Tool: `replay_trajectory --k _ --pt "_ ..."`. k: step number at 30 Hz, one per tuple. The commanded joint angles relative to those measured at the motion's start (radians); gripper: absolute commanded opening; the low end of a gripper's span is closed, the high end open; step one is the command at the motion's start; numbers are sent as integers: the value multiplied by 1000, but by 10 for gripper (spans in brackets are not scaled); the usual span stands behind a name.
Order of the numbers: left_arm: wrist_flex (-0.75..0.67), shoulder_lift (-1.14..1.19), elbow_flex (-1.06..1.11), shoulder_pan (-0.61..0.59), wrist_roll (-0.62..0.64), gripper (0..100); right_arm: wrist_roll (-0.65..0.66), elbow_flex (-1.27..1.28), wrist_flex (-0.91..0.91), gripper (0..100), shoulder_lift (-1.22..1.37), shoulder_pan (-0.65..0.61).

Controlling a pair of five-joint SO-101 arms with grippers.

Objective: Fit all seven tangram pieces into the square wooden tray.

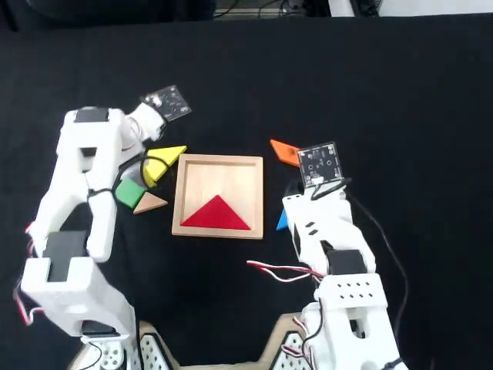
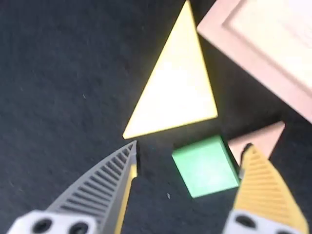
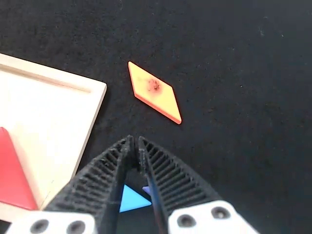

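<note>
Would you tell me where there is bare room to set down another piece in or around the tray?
Inside the tray, everything beyond the red triangle is bare, as is the cloth past its far rim. Crowded: left of the tray, where yellow triangle, green square and tan triangle cluster.
</note>
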Motion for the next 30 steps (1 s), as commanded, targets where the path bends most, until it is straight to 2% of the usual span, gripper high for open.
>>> replay_trajectory --k 1,4,9,18,23,30 --pt "26 63 -157 10 -21 346 -2 -7 -20 15 -13 15" --pt "29 158 -219 21 -106 344 -2 -7 -20 15 -13 15" --pt "143 247 -332 35 -221 342 -2 -7 -20 15 -13 17" --pt "164 407 -486 67 -222 342 29 15 -66 15 -12 17" --pt "284 430 -542 87 -226 342 34 15 -68 15 -12 17" --pt "379 430 -611 88 -229 342 34 15 -68 15 -12 17"
